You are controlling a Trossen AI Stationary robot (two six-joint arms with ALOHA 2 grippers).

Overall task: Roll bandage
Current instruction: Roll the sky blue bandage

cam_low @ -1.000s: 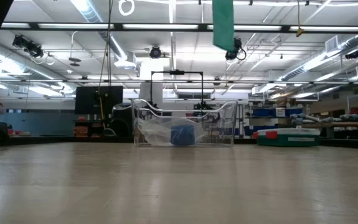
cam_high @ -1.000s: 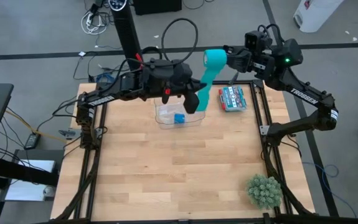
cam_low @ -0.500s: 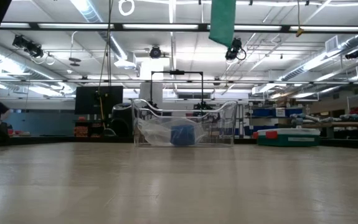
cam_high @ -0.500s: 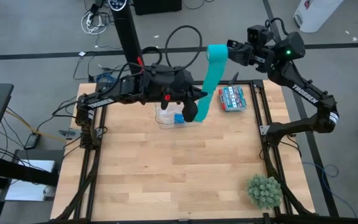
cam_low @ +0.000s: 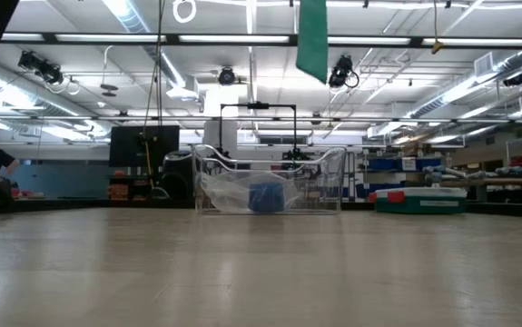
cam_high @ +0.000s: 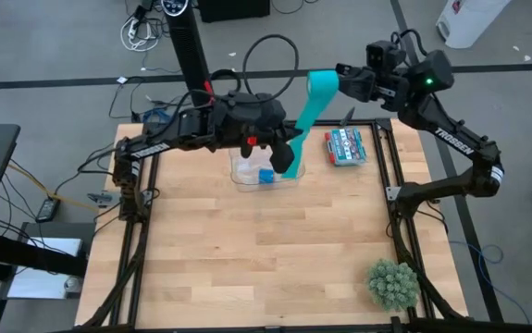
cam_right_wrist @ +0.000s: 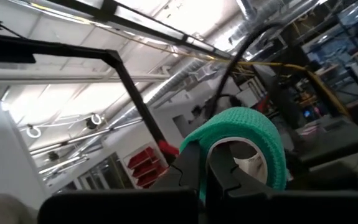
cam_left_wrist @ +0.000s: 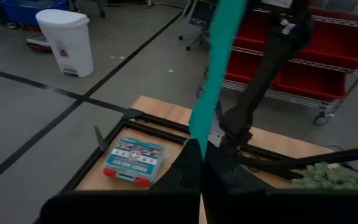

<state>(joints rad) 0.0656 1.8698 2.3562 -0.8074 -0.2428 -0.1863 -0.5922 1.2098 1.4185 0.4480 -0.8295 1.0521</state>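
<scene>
We hold the bandage (cam_high: 305,116) stretched in the air between our two tools, well above the surface (cam_high: 266,250). Nearest us, the left tool (cam_high: 289,159) is clenched on the lower, free end of the strip; in the left wrist view its dark fingers (cam_left_wrist: 191,168) meet on the teal fabric (cam_left_wrist: 215,74), which runs taut up and away from them. That end hangs above a clear bin (cam_high: 264,172) with a small blue roll (cam_high: 266,176) inside, which is not ours to handle.

Farther off, the right tool (cam_high: 338,85) is clenched on the coiled part of the bandage; the right wrist view shows the fingers (cam_right_wrist: 194,165) pinching the wall of the green coil (cam_right_wrist: 241,140), one inside the hollow and one outside.

We judge the bandage to be very light, soft and limp: it keeps its line only because both ends are gripped and pulled apart. Slack would let it droop, twist or fold on itself, so we think steady tension matters more than grip force. The weave looks a little stretchy and not slippery, so a pinch across the full width should hold. The sensible places to take it are where we have it now: flat across the tail, and through the coil's wall.

Below the coil lies a small boxed kit (cam_high: 344,146) at the surface's far edge, apart from the work.
</scene>
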